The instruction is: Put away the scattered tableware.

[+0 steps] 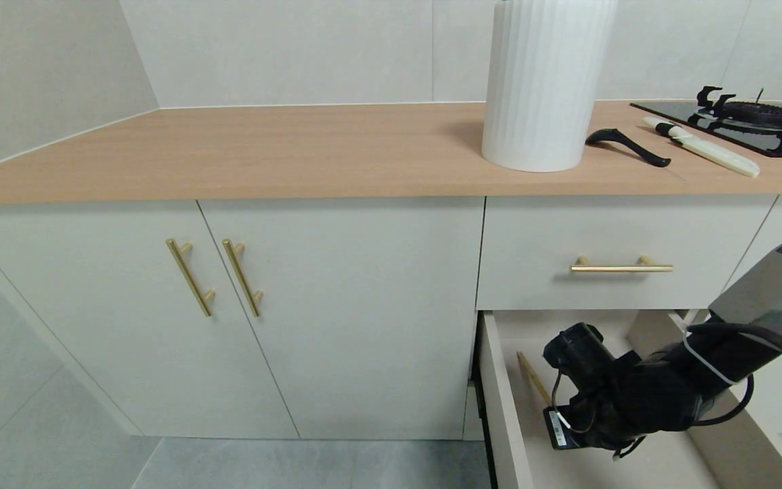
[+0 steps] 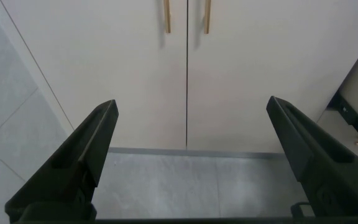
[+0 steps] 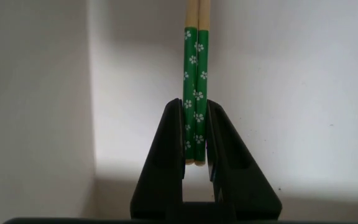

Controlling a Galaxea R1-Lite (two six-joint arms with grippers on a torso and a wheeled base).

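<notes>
Your right gripper (image 3: 196, 112) is clamped tight on a pair of chopsticks (image 3: 195, 68), pinching their green flowered ends while the bare wooden ends point away from it. It holds them inside the open drawer (image 1: 497, 394), close to its left wall. Your left gripper (image 2: 191, 107) hangs wide apart with nothing in it, facing the cabinet doors (image 2: 260, 74). On the counter (image 1: 262, 149), a black utensil (image 1: 625, 145) and a white knife (image 1: 703, 146) lie beside a white ribbed canister (image 1: 544, 81).
</notes>
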